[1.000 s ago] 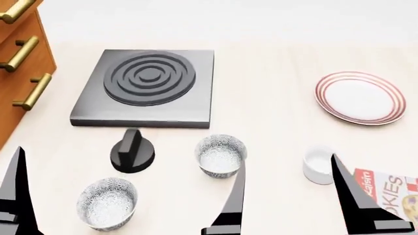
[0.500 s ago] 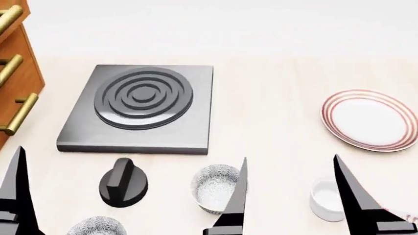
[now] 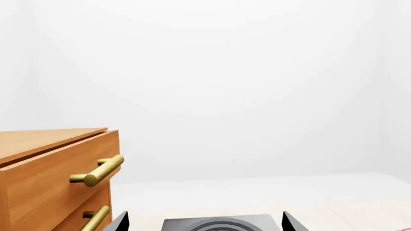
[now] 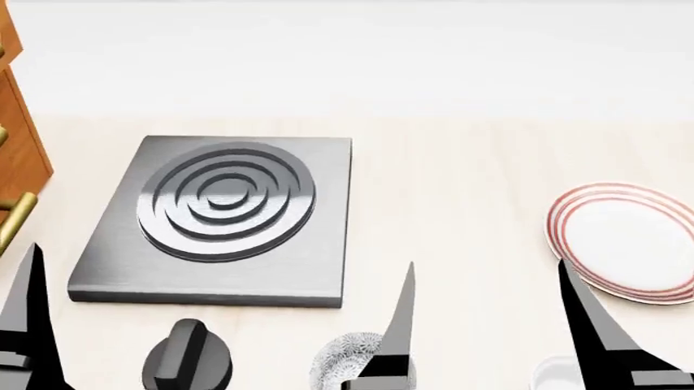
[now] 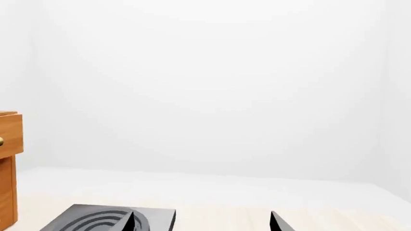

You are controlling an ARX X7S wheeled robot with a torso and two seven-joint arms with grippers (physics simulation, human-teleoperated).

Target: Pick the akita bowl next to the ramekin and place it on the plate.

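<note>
From my head camera, the far left edge shows a sliver of the wooden drawer cabinet (image 4: 13, 175) with a brass handle. Low at that same edge stands one dark fingertip (image 4: 26, 325) of my left gripper (image 3: 202, 222); only my left wrist camera shows both of its tips, standing apart with nothing between them, and it also shows the cabinet's drawer fronts and handles far more fully. Next comes the grey hotplate (image 4: 217, 219) with its raised rings, lying flat on the pale counter (image 4: 456, 187). Just nearer to me than it sits a black knob (image 4: 187, 361), cut by the frame's bottom. Right of the knob, the akita bowl (image 4: 338, 364) peeks in at the bottom edge, partly hidden behind one finger of my right gripper (image 4: 493, 325); its speckled rim is all I see, and neither wrist camera shows it. My right gripper's two tips stand wide apart, empty. A scrap of the white ramekin (image 4: 555, 374) shows just left of the other right finger, at the bottom. Further back at the right edge lies the red-ringed plate (image 4: 635, 244), well apart from the bowl.
</note>
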